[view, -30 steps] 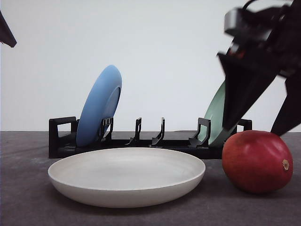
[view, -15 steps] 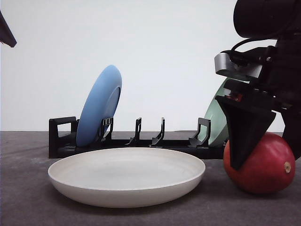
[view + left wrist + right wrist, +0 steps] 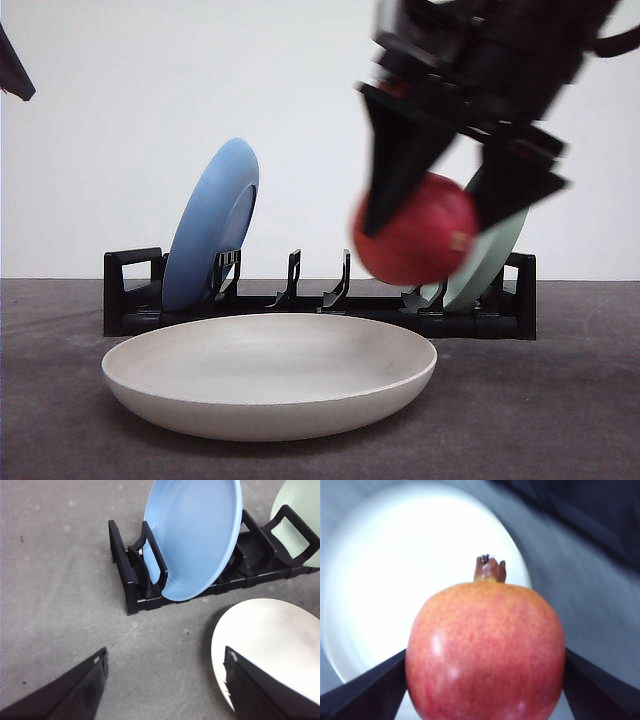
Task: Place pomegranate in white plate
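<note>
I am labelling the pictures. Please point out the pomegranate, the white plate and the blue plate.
pomegranate (image 3: 415, 232), front view, middle of its red skin.
white plate (image 3: 270, 412), front view, near outer wall.
blue plate (image 3: 197, 535), left wrist view, middle of its inner face.

Even, bright, diffuse light; soft shadows under the white plate (image 3: 270, 375) at 6 o'clock; motion blur smears the right gripper (image 3: 440, 215) and pomegranate (image 3: 415, 230); the right wrist background streaks, plate overexposed.

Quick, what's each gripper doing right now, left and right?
Left gripper: open, holding nothing, above the table.
Right gripper: shut on the pomegranate, lifted over the white plate.
</note>
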Tool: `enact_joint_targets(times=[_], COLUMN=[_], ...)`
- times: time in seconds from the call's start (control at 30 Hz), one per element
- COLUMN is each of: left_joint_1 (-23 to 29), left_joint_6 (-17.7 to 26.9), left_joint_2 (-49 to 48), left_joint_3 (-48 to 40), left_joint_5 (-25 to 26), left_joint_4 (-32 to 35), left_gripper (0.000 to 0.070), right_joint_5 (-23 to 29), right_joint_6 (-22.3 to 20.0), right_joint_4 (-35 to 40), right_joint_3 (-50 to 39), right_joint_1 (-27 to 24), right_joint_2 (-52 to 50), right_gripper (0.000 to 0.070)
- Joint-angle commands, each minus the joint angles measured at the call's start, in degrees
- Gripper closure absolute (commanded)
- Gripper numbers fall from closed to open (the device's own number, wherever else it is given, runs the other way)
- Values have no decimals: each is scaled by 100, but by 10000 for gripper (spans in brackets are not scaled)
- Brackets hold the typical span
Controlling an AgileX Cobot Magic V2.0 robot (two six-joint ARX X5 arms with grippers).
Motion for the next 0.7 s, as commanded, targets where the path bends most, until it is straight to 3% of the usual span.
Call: enact_joint_targets(times=[0.0,0.33,0.67], left_joint_1=[-11,-11,-11], left_joint_6=[-2,0,0], left_joint_2=[32,32,32], left_joint_3=[14,14,14], left_joint_5=[28,28,28], left_joint_4=[45,48,46], left_gripper=[265,265,265], right_joint_5=[-11,-4,41], right_joint_6=[-95,-112,-54], right_joint_4=[271,1347,1534], right_joint_3=[71,71,71], right_joint_1=[189,747,763], right_joint_2=[226,1111,1550], right_gripper=[180,179,179])
